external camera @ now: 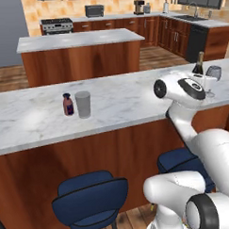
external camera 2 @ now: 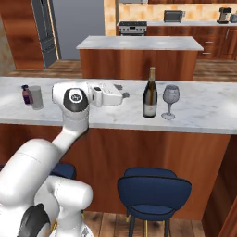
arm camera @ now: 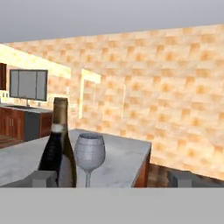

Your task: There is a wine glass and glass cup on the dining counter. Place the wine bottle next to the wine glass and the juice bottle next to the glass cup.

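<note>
The two-finger gripper on the white arm hangs level over the long white-grey marble dining counter, its jaws spread wide apart and holding nothing, aimed sideways at the tall slim dark glass wine bottle, with a clear gap of bare marble between fingertips and bottle. In the hand view the two dark fingertips sit far apart at the bottom, the left one low beside the bottle's base. The bottle stands upright and carries a pale label low on its body; any writing on it is too small to read. Just beside it, apart but close, stands the clear stemmed wine glass, upright, on the side away from the gripper. Beyond the glass the slab runs on bare to the picture's edge, and both stand back from the front edge above the reddish-brown wood panel. Well apart, down the other end of the counter, the small stubby juice bottle with dark red-purple contents and dark blue-purple label, unreadable, stands just beside the plain greyish translucent glass cup. From the left base camera the arm's wrist hides most of the wine bottle, leaving the neck and the glass bowl. Two dark blue stools are tucked under the front edge.
</note>
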